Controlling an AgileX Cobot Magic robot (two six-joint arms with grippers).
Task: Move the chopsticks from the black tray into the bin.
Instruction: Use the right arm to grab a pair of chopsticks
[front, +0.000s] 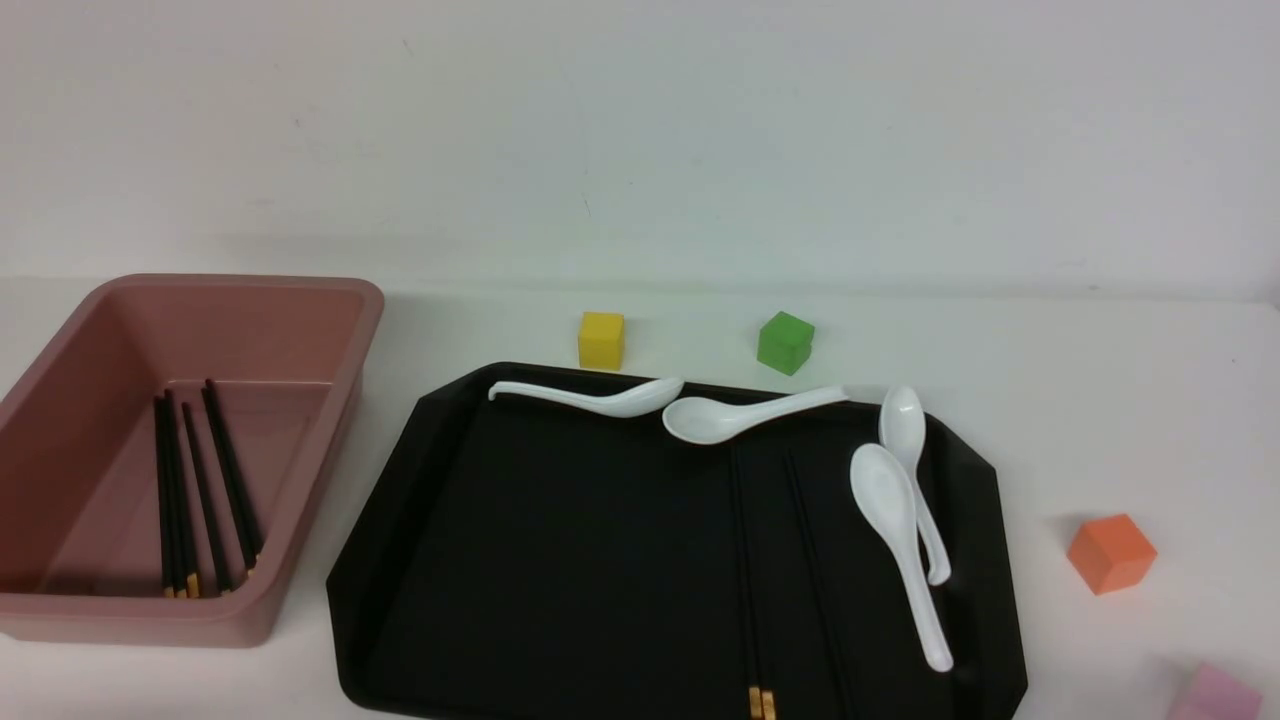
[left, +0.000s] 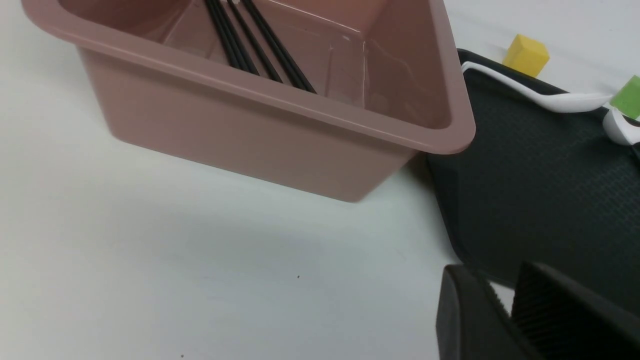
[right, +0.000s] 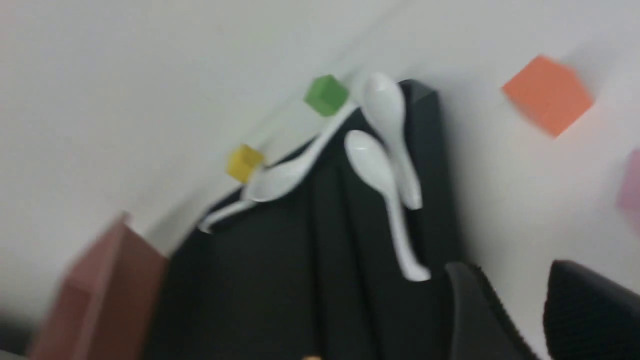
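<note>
Okay, the remaining chopsticks (front: 745, 570) lie flat on the black tray (front: 560, 560), right of its middle, gold ends at its near rim. Spoons (front: 893, 520) sit further right on the tray. More chopsticks lie in the bin (front: 330, 440), left of the tray. I judge them light, stiff, slick and low-lying, so pinch across mid-shaft. Left gripper (left: 500, 285) narrowly parted, right gripper (right: 515, 285) parted too, both empty.

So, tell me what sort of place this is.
Probably a robot test bench, not a kitchen: a bare white table against a blank wall, a yellow cube, green cube and orange cube near a tray of spoons and chopsticks.
</note>
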